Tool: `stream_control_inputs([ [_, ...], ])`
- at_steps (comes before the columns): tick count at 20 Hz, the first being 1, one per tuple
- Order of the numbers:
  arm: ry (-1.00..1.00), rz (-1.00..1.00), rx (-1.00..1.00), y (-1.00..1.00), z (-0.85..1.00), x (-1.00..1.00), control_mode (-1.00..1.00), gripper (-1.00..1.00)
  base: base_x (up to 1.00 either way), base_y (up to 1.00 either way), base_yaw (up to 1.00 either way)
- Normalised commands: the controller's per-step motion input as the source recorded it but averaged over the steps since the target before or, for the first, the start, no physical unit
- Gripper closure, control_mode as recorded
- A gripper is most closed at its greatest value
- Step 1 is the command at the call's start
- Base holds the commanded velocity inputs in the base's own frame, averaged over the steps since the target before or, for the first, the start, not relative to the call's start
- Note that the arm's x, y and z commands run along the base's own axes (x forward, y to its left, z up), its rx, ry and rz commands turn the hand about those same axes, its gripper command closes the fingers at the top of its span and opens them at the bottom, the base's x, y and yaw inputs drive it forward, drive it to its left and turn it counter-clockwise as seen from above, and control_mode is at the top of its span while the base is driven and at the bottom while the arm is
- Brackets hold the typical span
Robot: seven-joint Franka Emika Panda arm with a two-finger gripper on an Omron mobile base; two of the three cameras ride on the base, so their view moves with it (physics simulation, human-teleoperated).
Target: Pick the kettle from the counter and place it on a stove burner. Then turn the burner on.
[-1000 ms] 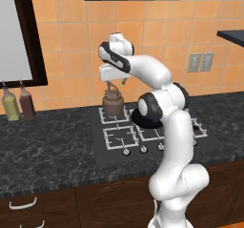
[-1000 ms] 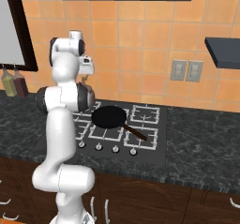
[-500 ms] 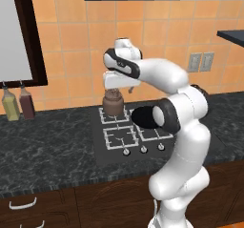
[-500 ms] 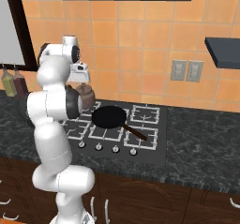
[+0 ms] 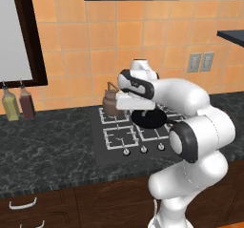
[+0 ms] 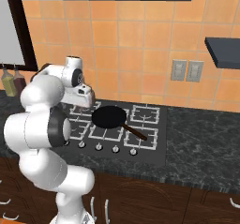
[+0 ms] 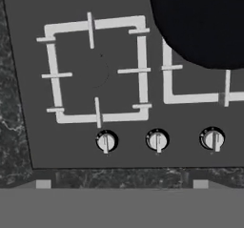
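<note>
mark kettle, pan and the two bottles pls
kettle [image 5: 113, 105], left base view, on its brown belly.
pan [image 6: 109, 117], right base view, middle of its black bowl.
two bottles [image 5: 26, 103], left base view, body of the darker one.

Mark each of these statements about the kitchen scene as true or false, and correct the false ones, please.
1. The kettle stands on the back-left stove burner. True.
2. The round black pan lies on the counter beside the bottles. False: it sits on the cooktop, over the middle grates.
3. Two bottles stand on the counter to the left of the cooktop. True.
4. The hand view shows three knobs below the front-left grate. True.
5. The kettle is lying on its side. False: it is upright, handle up.
</note>
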Motion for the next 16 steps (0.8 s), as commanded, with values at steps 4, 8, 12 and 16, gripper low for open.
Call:
stream_control_inputs([
  [4,0.14,-0.12,0.00,0.00,-0.02,-0.13,-1.00,-1.00,0.00,0.00,0.00],
  [8,0.15,-0.24,-0.02,-0.10,0.00,-0.43,-1.00,-1.00,0.00,0.00,0.00],
  [12,0.21,-0.20,-0.13,-0.01,0.00,-0.28,-1.00,-1.00,0.00,0.00,0.00],
  [16,0.01,-0.07,-0.24,0.00,-0.05,-0.29,-1.00,-1.00,0.00,0.00,0.00],
])
